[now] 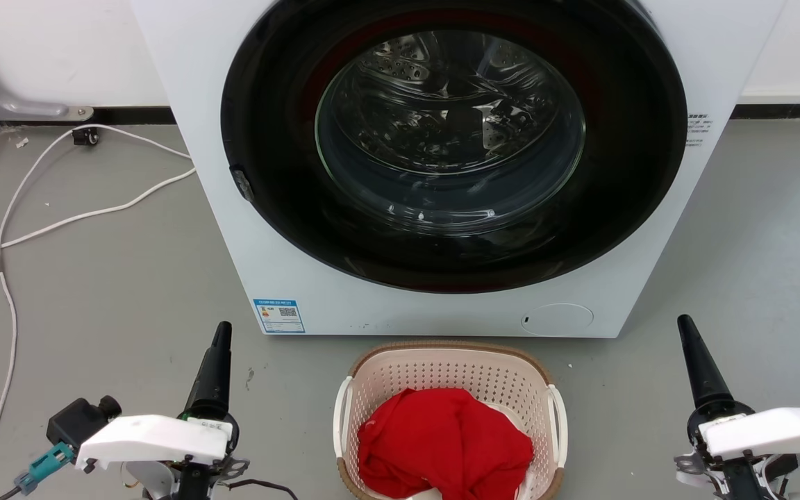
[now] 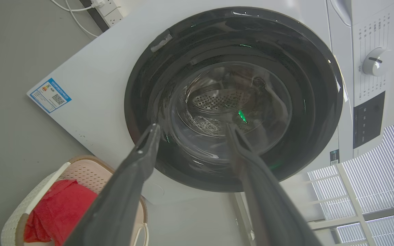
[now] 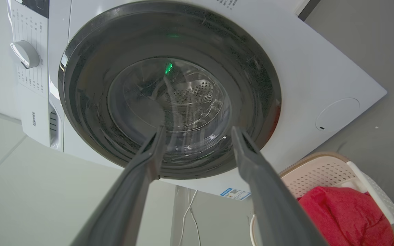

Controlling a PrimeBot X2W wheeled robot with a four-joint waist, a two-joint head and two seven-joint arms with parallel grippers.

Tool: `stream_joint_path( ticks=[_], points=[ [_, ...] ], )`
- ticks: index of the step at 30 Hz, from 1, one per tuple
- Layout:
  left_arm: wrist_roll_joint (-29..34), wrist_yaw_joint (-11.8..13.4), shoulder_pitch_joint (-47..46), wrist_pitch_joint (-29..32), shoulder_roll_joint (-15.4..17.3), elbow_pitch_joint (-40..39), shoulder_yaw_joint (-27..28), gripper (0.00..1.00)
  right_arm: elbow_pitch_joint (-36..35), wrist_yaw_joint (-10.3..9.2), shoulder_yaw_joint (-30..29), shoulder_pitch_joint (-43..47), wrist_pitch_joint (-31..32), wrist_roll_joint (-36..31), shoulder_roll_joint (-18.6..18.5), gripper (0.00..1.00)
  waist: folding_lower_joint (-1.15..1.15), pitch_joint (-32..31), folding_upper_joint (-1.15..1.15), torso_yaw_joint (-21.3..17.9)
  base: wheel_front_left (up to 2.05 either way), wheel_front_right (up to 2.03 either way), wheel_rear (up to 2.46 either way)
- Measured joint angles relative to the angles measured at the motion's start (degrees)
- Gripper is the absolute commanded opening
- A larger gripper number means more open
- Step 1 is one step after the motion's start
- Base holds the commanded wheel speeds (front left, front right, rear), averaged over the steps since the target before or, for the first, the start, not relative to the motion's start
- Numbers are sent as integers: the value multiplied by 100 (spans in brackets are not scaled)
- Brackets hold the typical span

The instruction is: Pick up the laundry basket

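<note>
Between the two hands, on the grey floor (image 1: 94,278), sits the laundry basket (image 1: 442,371), apart from both and just before the washing machine (image 1: 317,298). The head view's bottom edge cuts off its near end. A red cloth (image 1: 442,437) heaped inside hides the basket's bottom; something white peeks from under the cloth's right side, too little of it to identify. The left hand (image 2: 192,128) has its fingers spread with nothing between them, and one finger covers part of the basket's rim in its wrist view. The right hand (image 3: 198,129) is likewise spread and empty. Beyond both sets of fingertips lies the machine's dark round door, its drum blurred by reflections.
</note>
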Motion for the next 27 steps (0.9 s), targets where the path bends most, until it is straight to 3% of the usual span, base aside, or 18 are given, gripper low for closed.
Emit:
stream_joint_path(
  ticks=[9, 27],
  points=[
    [962, 5, 0, -188, 47, -34, -163, 100, -313, 0, 85, 108, 52, -1292, 1, 100, 0, -13, 0, 28, 0, 0, 0],
    [2481, 52, -1, -528, 194, 56, -470, 100, -649, 0, 200, 285, 210, -2876, 1, 100, 0, -20, 0, 64, 0, 0, 0]
  ],
)
